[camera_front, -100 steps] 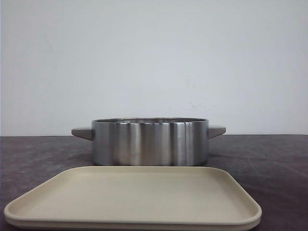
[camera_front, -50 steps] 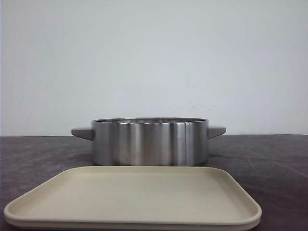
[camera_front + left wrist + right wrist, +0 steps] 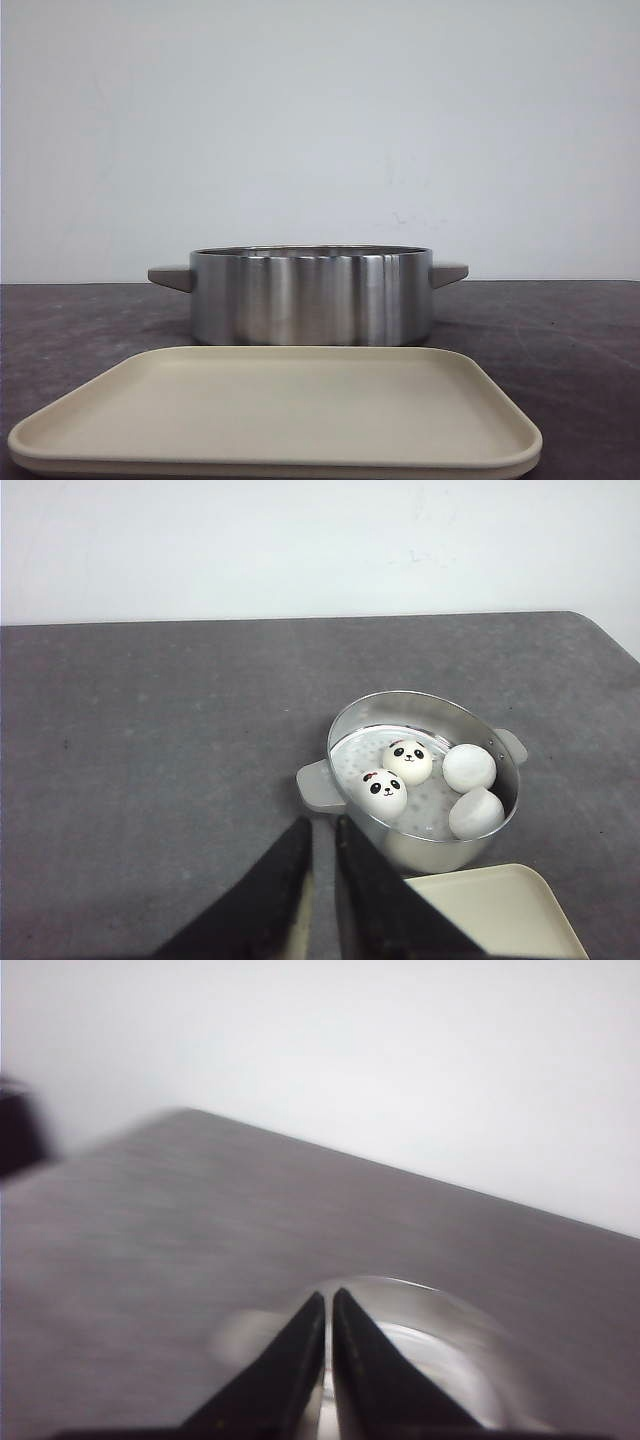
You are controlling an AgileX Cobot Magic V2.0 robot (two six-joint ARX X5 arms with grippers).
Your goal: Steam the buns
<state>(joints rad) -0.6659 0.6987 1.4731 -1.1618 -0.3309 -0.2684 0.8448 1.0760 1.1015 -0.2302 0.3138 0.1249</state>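
- Across the front view, neither gripper appears. A steel pot (image 3: 311,295) with two grey side handles stands on the dark table (image 3: 580,330), behind a beige tray (image 3: 275,412). The pot wall hides its contents from this angle. The tray's near edge is just inside the frame.
- From the left wrist view, the left gripper (image 3: 322,880) shows two dark fingers (image 3: 275,885) almost together, with only a narrow slit between them. It holds nothing and touches nothing; it hangs above bare table beside the pot (image 3: 420,780).
- Four white buns (image 3: 432,780) lie inside the pot on its perforated floor. Two show panda faces upward; the other two show plain white surfaces, so their faces cannot be seen. A corner of the tray (image 3: 500,910) lies just beside the pot and is cut off at the frame edge.
- From the right wrist view, the right gripper (image 3: 328,1360) has its fingers nearly touching, a thin gap between them, with nothing held. The picture is heavily blurred. A pale round rim behind the fingers is probably the pot (image 3: 440,1350); its contents cannot be made out. A dark object at the frame edge cannot be identified.
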